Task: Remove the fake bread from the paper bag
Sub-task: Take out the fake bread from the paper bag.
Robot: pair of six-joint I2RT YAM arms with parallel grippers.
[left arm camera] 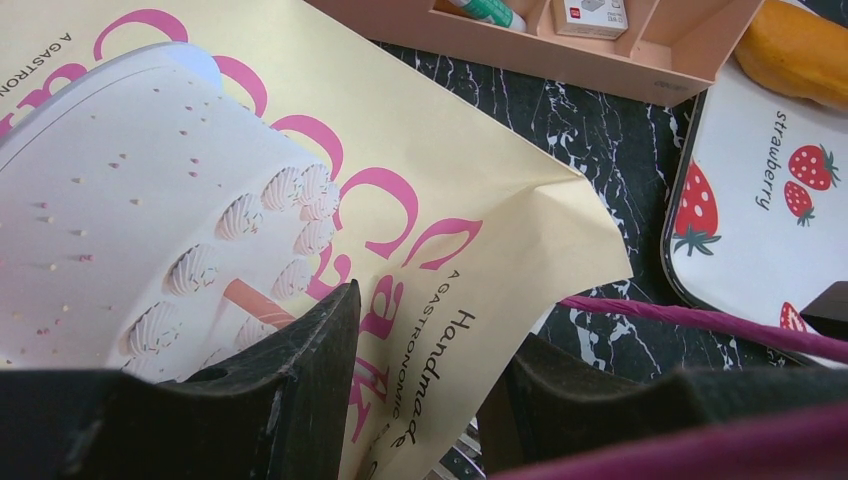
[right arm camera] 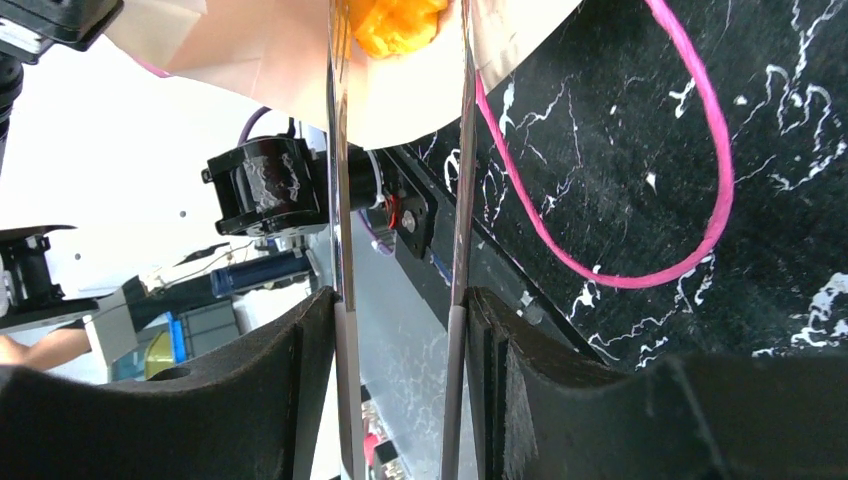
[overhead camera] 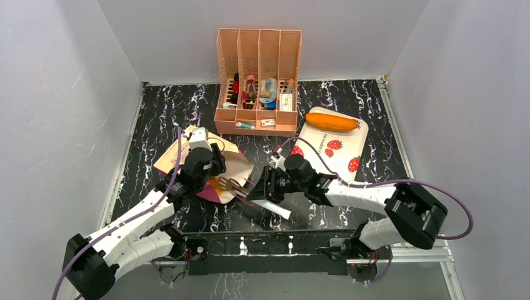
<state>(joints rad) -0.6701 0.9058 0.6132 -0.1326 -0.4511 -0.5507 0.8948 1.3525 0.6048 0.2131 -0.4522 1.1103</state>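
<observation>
The right tool (right arm camera: 400, 300) is clamped on a pair of thin metal tongs (right arm camera: 340, 200), one finger (right arm camera: 250, 400) pressed on the outside of each blade. The blades run straight ahead from the fingertips into the open mouth of the paper bag (right arm camera: 280, 60). A lumpy orange piece of the fake bread (right arm camera: 395, 25) sits between the tong tips just inside that mouth, and I cannot tell whether the tips touch it. A pink cord handle (right arm camera: 700, 200) loops on the black marbled counter (right arm camera: 780, 120) to the right of the blades. The left tool (left arm camera: 430, 330) sits high over the bag's lettered face, and a fold of the paper lies between its spread fingers (left arm camera: 290, 390); I cannot tell whether they pinch it. Ahead and to the right of this tool, well apart, a smooth oval roll (left arm camera: 800, 50) lies on the strawberry tray (left arm camera: 740, 250). The peach organiser (left arm camera: 600, 50) stands straight ahead of the tool, beyond the bag.
</observation>
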